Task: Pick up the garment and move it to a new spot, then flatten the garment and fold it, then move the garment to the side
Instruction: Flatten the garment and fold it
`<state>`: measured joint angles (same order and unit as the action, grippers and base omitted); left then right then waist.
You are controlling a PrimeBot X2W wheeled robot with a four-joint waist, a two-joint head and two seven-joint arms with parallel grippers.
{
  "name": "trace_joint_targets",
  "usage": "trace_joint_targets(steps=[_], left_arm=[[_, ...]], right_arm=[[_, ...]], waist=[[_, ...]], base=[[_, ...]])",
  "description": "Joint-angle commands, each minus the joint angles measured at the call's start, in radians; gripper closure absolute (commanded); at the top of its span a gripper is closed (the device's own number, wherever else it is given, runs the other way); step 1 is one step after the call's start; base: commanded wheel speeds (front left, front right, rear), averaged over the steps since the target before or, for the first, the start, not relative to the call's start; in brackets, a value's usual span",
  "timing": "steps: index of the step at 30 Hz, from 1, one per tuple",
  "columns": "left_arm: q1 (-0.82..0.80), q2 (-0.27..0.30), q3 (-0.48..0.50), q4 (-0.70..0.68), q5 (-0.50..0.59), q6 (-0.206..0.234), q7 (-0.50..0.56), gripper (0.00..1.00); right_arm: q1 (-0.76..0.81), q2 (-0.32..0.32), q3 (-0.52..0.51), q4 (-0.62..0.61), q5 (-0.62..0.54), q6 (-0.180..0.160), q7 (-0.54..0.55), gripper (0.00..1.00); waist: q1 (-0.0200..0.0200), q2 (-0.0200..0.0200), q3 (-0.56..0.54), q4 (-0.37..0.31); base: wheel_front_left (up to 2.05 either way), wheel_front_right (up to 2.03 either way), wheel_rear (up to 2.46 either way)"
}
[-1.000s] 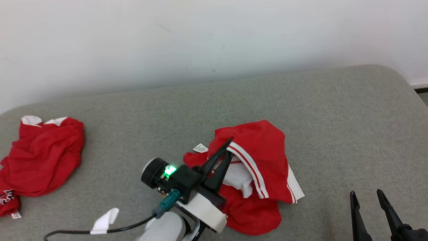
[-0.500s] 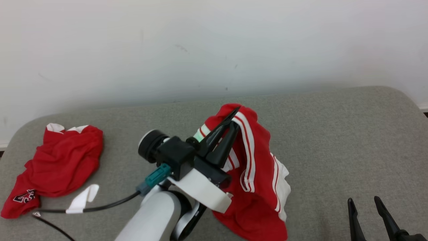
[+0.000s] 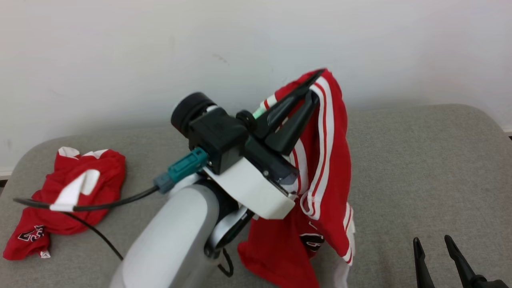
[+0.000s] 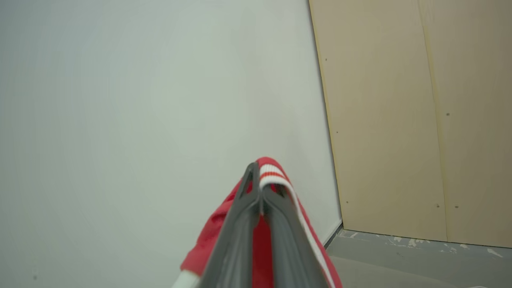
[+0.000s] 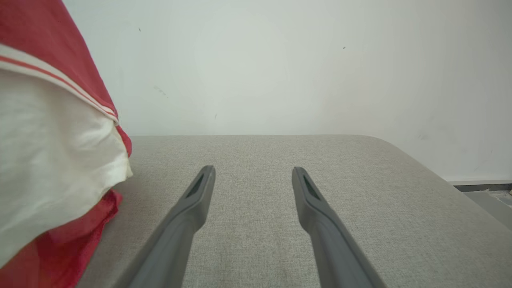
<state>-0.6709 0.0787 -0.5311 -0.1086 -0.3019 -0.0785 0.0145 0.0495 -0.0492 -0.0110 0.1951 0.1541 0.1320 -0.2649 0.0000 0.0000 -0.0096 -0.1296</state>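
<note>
Garment (image 3: pixel 332 160) lifted higher (dangling), left claw (image 3: pixel 318 83) clamping it, right claw (image 3: pixel 432 240) spread

No readable text (garment (image 3: pixel 336 168) emblem (image 3: pixel 312 241) illegible).

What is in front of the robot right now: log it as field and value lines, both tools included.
surface: grey padded surface against a white wall
left tool: shut on the banded edge of the striped garment, held high
striped garment: red with white stripes, hanging down from the left tool
right tool: open, empty, low over the surface
second garment: red, crumpled, lying at the surface's left end
task stage: garment lifted, not yet flattened or folded
</note>
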Motion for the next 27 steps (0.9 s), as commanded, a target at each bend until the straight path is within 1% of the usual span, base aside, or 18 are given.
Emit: trace_joint_targets(steps=[1, 7, 12, 17, 22, 27], left_arm=[[-0.022, 0.003, 0.008, -0.015, -0.004, 0.002, 0.009, 1.0], [-0.063, 0.035, 0.062, -0.067, -0.034, 0.008, 0.053, 1.0], [-0.091, 0.085, 0.116, -0.105, -0.064, 0.005, 0.096, 1.0], [-0.124, 0.116, 0.16, -0.11, -0.099, 0.0, 0.128, 1.0], [-0.119, 0.112, 0.166, -0.083, -0.137, -0.006, 0.138, 1.0], [-0.067, 0.079, 0.112, 0.025, -0.168, -0.02, 0.109, 1.0]], right_arm=[[0.01, -0.003, -0.002, 0.004, 0.006, -0.002, 0.001, 0.0], [0.009, -0.002, -0.006, 0.005, 0.005, -0.002, 0.001, 0.0], [0.006, -0.002, -0.01, 0.002, 0.0, -0.002, 0.001, 0.0], [-0.006, -0.002, 0.001, 0.006, -0.003, -0.002, 0.001, 0.0], [-0.025, -0.002, 0.023, 0.009, 0.002, -0.002, 0.001, 0.0], [-0.042, -0.002, 0.046, 0.012, 0.015, -0.002, 0.001, 0.0]], waist=[[0.0, 0.0, -0.001, -0.001], [0.0, 0.0, -0.001, 0.0], [0.0, 0.0, 0.0, 0.006], [0.0, 0.0, 0.006, 0.002], [0.0, 0.0, 0.02, -0.018], [0.0, 0.0, 0.049, -0.061]], base=[[0.0, 0.0, 0.0], [0.0, 0.0, 0.0], [0.0, 0.0, 0.0], [0.0, 0.0, 0.0], [0.0, 0.0, 0.0], [0.0, 0.0, 0.0]])
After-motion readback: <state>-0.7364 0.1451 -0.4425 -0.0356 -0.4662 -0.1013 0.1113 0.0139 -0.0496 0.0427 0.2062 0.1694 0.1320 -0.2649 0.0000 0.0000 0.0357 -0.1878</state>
